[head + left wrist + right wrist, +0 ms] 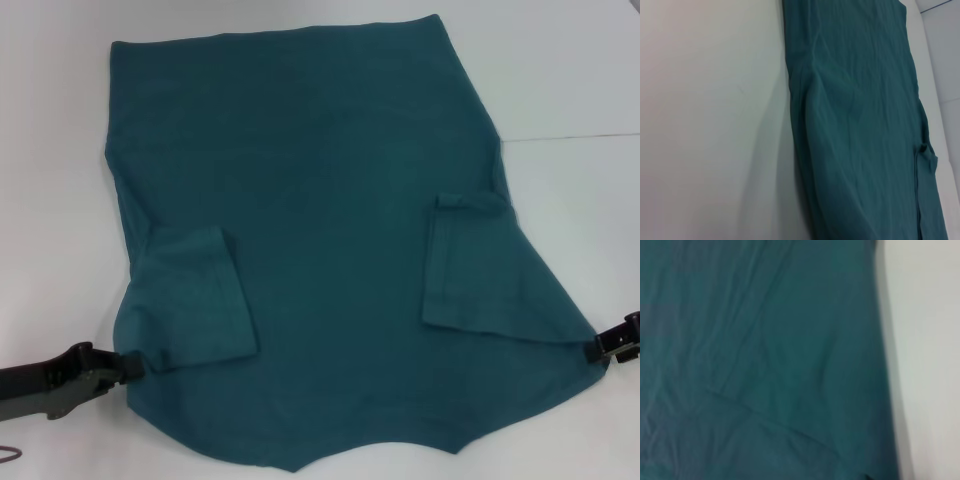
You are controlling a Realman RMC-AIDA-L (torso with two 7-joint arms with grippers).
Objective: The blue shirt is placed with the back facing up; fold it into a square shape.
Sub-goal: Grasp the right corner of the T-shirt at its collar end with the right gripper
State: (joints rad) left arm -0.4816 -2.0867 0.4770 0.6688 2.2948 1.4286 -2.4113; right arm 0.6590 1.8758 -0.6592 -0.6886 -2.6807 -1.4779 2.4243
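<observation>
Item: blue shirt (320, 220), spread on my tabletop (570, 70), sleeves folded in. Soft, limp, light. Left gripper fingers pinch one near shoulder corner, good hold; right gripper still open at the other.

Both arms end in black, angular, blocky hardware: left hand (128, 364), right hand (592, 349)

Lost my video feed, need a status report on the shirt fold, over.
Left gripper and right gripper at near corners of dark teal-blue soft T-shirt. Sleeves folded inward, shirt flat on white table. Nothing in the way.
</observation>
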